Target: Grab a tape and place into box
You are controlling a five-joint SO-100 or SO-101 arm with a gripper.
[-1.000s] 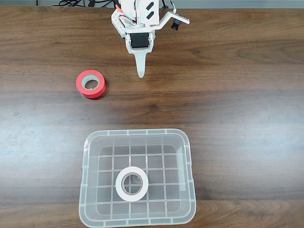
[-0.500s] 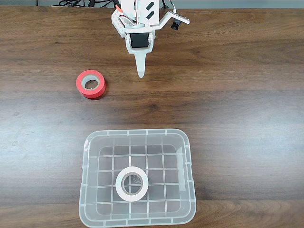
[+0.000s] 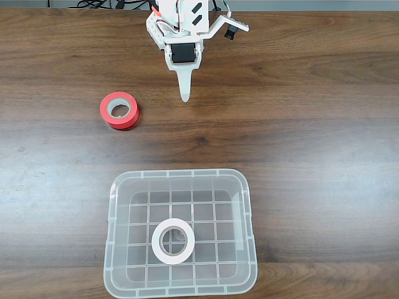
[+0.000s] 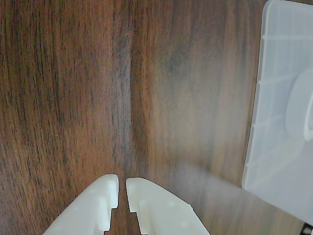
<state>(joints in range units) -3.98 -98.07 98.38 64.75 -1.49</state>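
Note:
The white tape roll point(image 3: 173, 241) lies flat inside the clear box point(image 3: 116, 249) at the bottom of the fixed view. My white gripper point(image 3: 184, 94) hangs far from it near the table's top edge, fingers together and holding nothing. In the wrist view the gripper point(image 4: 122, 185) enters from the bottom with only a thin slit between its fingertips, over bare wood. The box point(image 4: 274, 122) fills the right side there, and part of the white tape point(image 4: 299, 105) shows blurred through its wall.
A red tape roll with a grey core point(image 3: 120, 109) lies on the dark wooden table point(image 3: 312, 124), left of the gripper. Cables run along the table's far edge.

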